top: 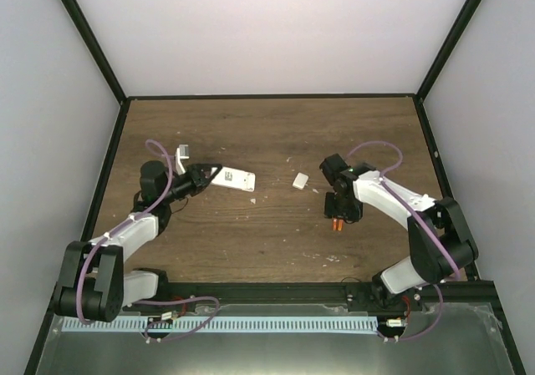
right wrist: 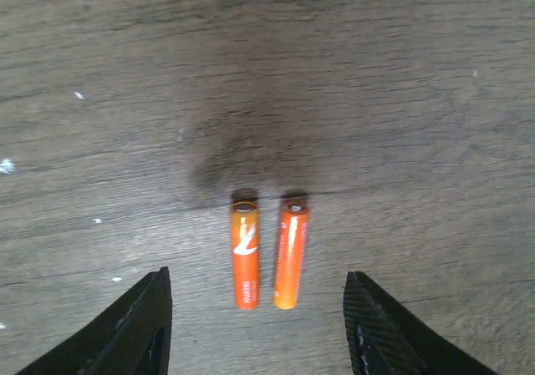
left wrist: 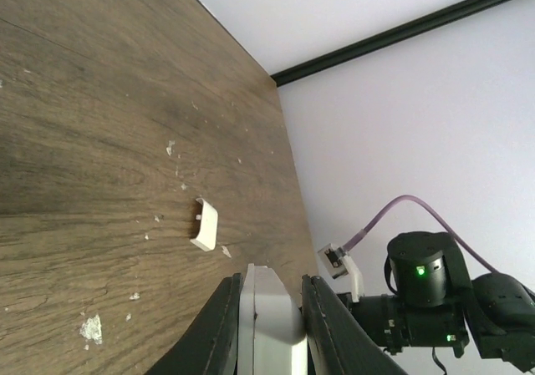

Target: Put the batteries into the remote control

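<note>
The remote control [top: 236, 178], a flat white slab, is held at one end by my left gripper [top: 206, 176], which is shut on it. In the left wrist view its white edge [left wrist: 269, 321] fills the gap between the two black fingers of the left gripper [left wrist: 272, 281]. Two orange batteries [right wrist: 245, 254] [right wrist: 291, 252] lie side by side on the wood. My right gripper [right wrist: 257, 275] hangs over them, open, one finger on each side and touching neither. From above, the batteries [top: 336, 224] show just below the right gripper [top: 338, 215].
A small white square piece [top: 301, 180] [left wrist: 205, 225] lies on the table between the two arms. White flecks are scattered over the wood. A black frame [top: 267, 97] and pale walls close the table's back and sides.
</note>
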